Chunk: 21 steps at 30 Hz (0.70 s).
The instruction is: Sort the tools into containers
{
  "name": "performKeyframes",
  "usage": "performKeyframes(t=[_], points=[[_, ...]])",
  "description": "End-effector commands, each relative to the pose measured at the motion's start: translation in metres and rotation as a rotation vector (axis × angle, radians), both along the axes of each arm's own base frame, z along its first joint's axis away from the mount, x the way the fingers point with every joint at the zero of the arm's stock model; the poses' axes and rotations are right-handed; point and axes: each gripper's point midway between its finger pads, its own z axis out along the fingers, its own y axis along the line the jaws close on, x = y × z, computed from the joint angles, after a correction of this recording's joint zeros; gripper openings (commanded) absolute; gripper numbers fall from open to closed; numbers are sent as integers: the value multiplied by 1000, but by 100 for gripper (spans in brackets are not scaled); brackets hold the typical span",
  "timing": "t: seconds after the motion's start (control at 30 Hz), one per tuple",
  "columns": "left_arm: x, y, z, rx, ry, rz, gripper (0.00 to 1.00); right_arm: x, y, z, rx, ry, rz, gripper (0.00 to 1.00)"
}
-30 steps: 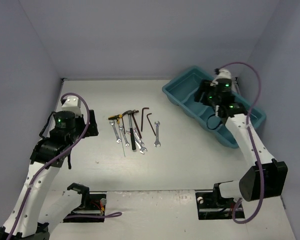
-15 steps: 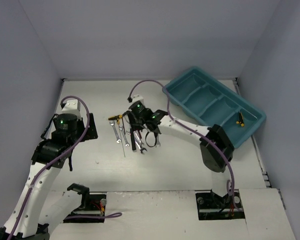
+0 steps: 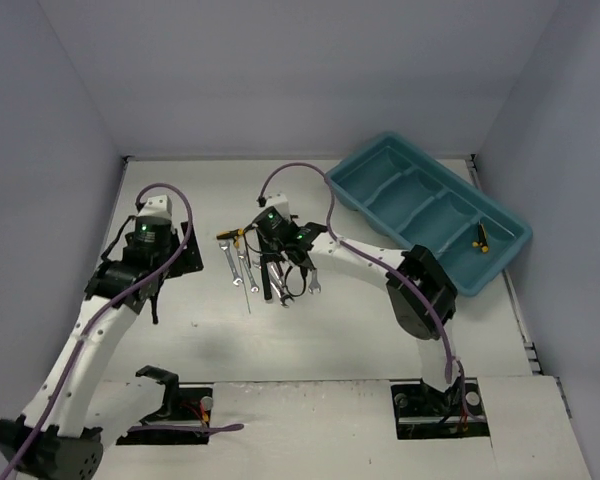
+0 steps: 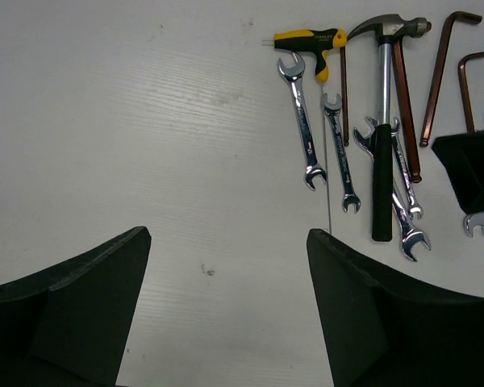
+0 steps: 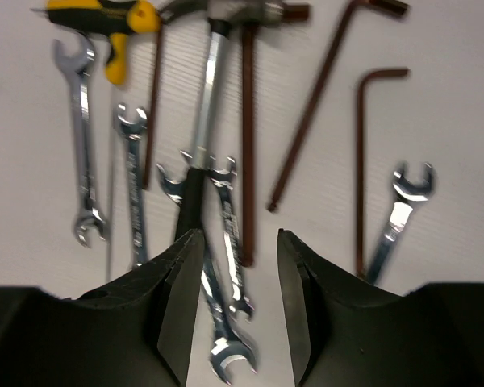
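Note:
The tools (image 3: 265, 265) lie in a loose row mid-table: silver wrenches (image 4: 300, 121), a black-handled hammer (image 4: 383, 121), brown hex keys (image 4: 440, 72) and a yellow-and-black handled tool (image 4: 310, 40). My right gripper (image 3: 285, 268) hovers over them, open, with blurred wrenches (image 5: 230, 242) on the table below the gap between its fingers (image 5: 239, 242). My left gripper (image 3: 170, 262) is open over bare table left of the row (image 4: 228, 242). The teal tray of containers (image 3: 392, 178) stands at the back right. One yellow-and-black tool (image 3: 480, 237) lies in its nearest compartment.
Purple walls close the table in on the left, back and right. The right arm (image 3: 420, 290) stretches from its base across the table's middle to the tools. A lone wrench (image 5: 399, 214) lies at the row's right end, beside a hex key (image 5: 359, 161).
The right arm swung from the tray to above the tool row, leaving a yellow-and-black tool in the tray, and its jaws narrowed. The left arm moved down and its jaws narrowed slightly.

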Motion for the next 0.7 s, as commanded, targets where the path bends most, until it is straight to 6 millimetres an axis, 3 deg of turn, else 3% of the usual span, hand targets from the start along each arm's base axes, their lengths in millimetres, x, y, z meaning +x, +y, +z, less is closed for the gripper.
performKeyframes(t=[0.0, 0.03, 0.13, 0.17, 0.2, 0.33, 0.4, 0.67], points=[[57, -31, 4, -120, -40, 24, 69, 8, -58, 66, 92, -114, -146, 40], [66, -36, -6, -126, -13, 26, 68, 5, -67, 75, 105, -125, -157, 40], [94, -48, -10, -153, -10, 44, 66, -6, -96, 74, 99, -125, -186, 41], [102, -51, -24, -143, 27, 49, 64, -10, -102, 86, 123, -142, -191, 41], [114, -55, -20, -152, 13, 56, 63, -16, -111, 80, 112, -133, -196, 42], [144, -66, -37, -150, 46, 67, 59, -28, -137, 92, 153, -155, -228, 43], [154, -70, -56, -133, 91, 67, 59, -32, -148, 104, 186, -178, -242, 43], [183, -83, -101, -117, 181, 74, 51, -49, -172, 113, 209, -207, -259, 46]])
